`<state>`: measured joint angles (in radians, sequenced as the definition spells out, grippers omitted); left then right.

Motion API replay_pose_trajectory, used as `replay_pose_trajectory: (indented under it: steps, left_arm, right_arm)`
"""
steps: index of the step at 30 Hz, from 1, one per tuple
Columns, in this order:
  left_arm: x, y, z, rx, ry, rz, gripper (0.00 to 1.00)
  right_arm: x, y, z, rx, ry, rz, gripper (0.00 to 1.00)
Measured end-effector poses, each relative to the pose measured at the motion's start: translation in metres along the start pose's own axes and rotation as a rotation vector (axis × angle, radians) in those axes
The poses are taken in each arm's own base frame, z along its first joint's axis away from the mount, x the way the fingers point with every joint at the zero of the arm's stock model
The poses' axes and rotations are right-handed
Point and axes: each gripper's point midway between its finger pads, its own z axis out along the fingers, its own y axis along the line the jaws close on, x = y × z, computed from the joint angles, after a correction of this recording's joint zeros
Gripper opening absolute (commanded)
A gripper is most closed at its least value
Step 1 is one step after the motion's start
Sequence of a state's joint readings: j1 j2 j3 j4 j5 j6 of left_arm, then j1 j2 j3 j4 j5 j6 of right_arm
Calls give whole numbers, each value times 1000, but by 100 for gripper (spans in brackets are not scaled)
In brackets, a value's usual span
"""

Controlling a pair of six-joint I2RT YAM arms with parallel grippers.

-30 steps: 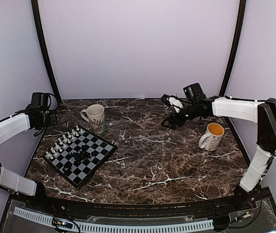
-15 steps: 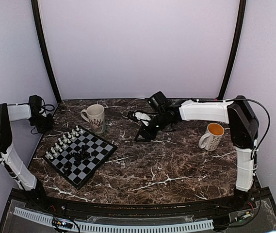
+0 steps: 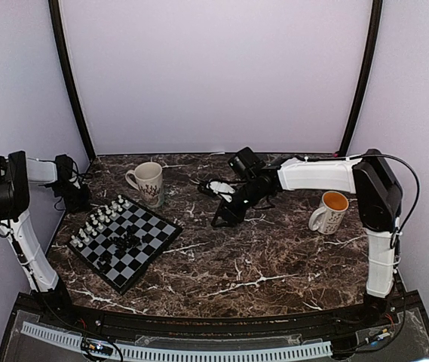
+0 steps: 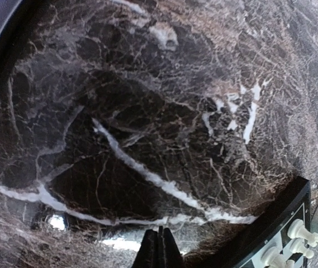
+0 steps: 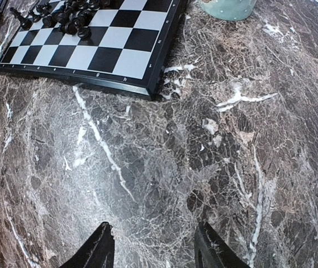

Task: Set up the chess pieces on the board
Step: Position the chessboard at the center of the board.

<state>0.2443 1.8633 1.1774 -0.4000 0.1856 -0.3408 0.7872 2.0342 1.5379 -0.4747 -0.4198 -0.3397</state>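
Dark veined marble table [image 3: 274, 256] carries the checkered square board [image 3: 152, 228] at left. Chess pieces [image 3: 97, 220] stand on it, white along one edge, black clustered mid-board. Patterned mug [image 3: 148, 182] stands just beside it; orange-lined mug [image 3: 329, 211] well right. Left gripper [image 4: 159, 252] jaws pressed together; right gripper [image 5: 154, 229] jaws spread, empty.

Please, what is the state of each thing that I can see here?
left gripper: jaws shut, empty.
right gripper: jaws open, empty.
white pieces: upright, lined along one board edge.
black pieces: bunched near the board's middle.
cream mug: upright.
orange-lined mug: upright.
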Motion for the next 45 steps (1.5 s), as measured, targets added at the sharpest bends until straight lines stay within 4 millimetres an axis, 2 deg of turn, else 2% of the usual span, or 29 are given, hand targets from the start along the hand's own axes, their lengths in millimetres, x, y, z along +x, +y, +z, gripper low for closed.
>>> replay_pose_trajectory:
  steps: [3, 10, 22, 31, 36, 45]
  left_arm:
    - [6, 1, 8, 6, 30, -1, 0]
    - [10, -6, 9, 51, 50, 8, 0]
    - [33, -40, 13, 158, 116, 68, 0]
    - [44, -53, 14, 217, 140, 95, 0]
    - [57, -68, 15, 246, 169, 127, 0]
    - [77, -79, 12, 271, 192, 148, 0]
  right_arm:
    - [4, 3, 0, -6, 7, -5, 46]
    - [18, 7, -4, 17, 16, -8, 43]
    - [13, 3, -8, 54, -3, -16, 43]
    - [11, 3, -13, 65, -13, -22, 42]
    - [11, 3, -13, 67, -12, -23, 42]
    - [11, 3, -13, 67, -12, -24, 41]
